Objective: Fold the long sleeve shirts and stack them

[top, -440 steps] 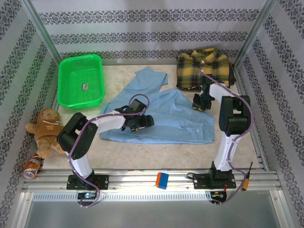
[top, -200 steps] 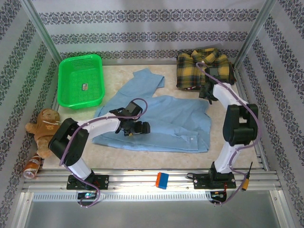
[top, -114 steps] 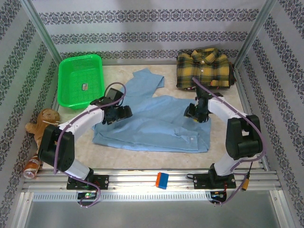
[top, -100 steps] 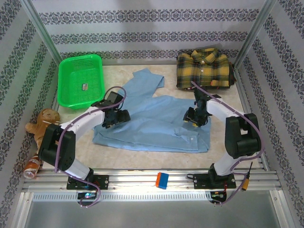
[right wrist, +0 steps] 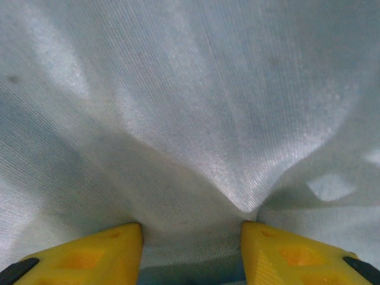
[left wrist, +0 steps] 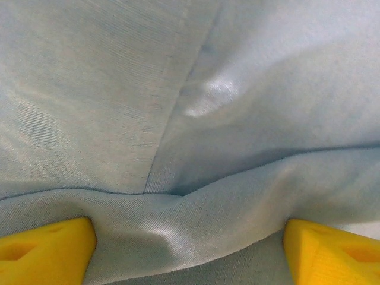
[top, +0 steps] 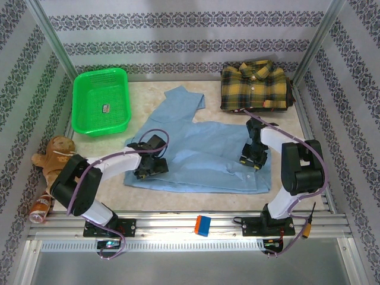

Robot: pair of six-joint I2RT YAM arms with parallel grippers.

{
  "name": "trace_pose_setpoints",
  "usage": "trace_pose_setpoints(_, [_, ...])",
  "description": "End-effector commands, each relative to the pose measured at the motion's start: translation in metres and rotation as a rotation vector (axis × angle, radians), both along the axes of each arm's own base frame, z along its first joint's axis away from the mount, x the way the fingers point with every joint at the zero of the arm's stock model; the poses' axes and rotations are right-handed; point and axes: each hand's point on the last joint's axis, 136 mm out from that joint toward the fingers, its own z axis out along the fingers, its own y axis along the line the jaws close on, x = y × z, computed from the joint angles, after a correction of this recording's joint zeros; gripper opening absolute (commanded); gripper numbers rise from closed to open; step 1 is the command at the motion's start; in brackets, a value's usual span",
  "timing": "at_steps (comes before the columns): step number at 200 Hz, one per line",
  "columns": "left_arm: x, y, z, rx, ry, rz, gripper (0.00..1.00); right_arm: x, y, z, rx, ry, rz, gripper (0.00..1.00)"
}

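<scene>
Light blue shirt (top: pixel 202 151) flat mid-table (top: pixel 309 190), beige top. Plaid flannel shirt (top: pixel 255 86) folded at far right corner. Left gripper (top: pixel 153 168) spread wide on blue cloth. Right gripper (top: pixel 249 161) half-spread, cloth bunched between, grip unclear. Patterned walls (top: pixel 190 35).

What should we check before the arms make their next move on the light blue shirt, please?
1. Left fingers open astride a fold of the blue shirt: ok.
2. Right fingers gripping the cloth bunched between them: cannot tell.
3. Blue shirt lying flat: not ok, cloth ridges up at both sets of fingers.
4. Plaid shirt folded in the far right corner: ok.
</scene>
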Motion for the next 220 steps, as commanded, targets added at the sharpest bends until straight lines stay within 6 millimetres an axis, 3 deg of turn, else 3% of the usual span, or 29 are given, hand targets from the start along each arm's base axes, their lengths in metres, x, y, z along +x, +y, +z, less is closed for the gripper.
trace_pose_setpoints(1, [-0.040,-0.016,-0.018,-0.080,0.139,0.028,0.84,-0.011,-0.033,0.000,-0.127,0.045,-0.004,0.49])
trace_pose_setpoints(18, [-0.038,-0.014,0.000,-0.087,0.109,0.031,0.85,-0.002,-0.045,0.006,-0.161,0.027,0.006,0.49])
trace_pose_setpoints(40, [-0.011,-0.011,0.042,-0.127,0.030,0.027,0.87,0.014,-0.051,0.018,-0.189,-0.004,0.058,0.52])
trace_pose_setpoints(56, [0.029,-0.014,0.085,-0.189,-0.069,0.025,0.88,0.026,-0.049,0.029,-0.181,-0.043,0.093,0.55])
trace_pose_setpoints(76, [0.086,-0.002,0.133,-0.183,-0.197,0.029,0.89,0.043,-0.040,0.049,-0.134,-0.134,0.129,0.64])
trace_pose_setpoints(99, [0.148,0.022,0.157,-0.152,-0.294,0.050,0.89,0.063,-0.022,0.080,-0.038,-0.290,0.178,0.73])
trace_pose_setpoints(119, [0.195,0.034,0.154,-0.114,-0.341,0.003,0.87,0.079,-0.006,0.107,0.032,-0.412,0.235,0.77])
trace_pose_setpoints(146, [0.247,0.039,0.124,-0.122,-0.311,-0.064,0.76,0.092,0.005,0.133,0.071,-0.503,0.317,0.81])
trace_pose_setpoints(166, [0.277,0.038,0.099,-0.109,-0.269,-0.126,0.70,0.094,0.005,0.137,0.076,-0.498,0.353,0.82])
trace_pose_setpoints(178, [0.296,0.034,0.094,-0.110,-0.282,-0.178,0.69,0.093,0.006,0.136,0.077,-0.491,0.365,0.82])
trace_pose_setpoints(220, [0.334,0.029,0.069,-0.095,-0.284,-0.250,0.68,0.092,0.002,0.123,0.089,-0.458,0.360,0.82])
